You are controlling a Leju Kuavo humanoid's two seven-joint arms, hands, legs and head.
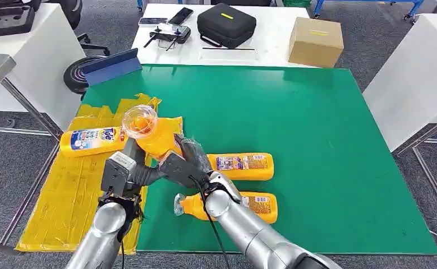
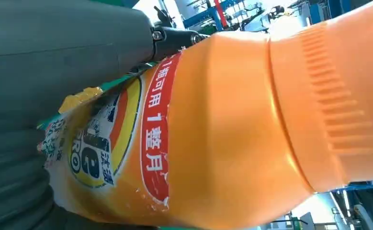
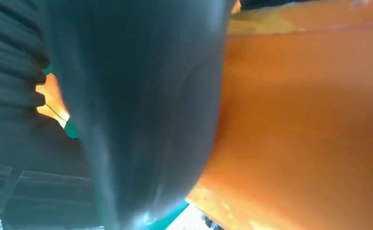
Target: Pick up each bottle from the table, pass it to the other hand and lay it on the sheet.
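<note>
Both hands meet on one orange bottle (image 1: 148, 131), held upright above the edge of the yellow sheet (image 1: 76, 190). The left hand (image 1: 127, 168) is open around it; the right hand (image 1: 182, 159) has fingers wrapped on it. If the right lets go early, it may drop. Four bottles: one held, one on the sheet (image 1: 92, 141), two on the table (image 1: 317, 140) beside the right fingers.

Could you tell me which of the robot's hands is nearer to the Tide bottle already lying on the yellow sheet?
Left. The left hand is just beside the Tide bottle; the right hand is farther off, over the green mat.
</note>
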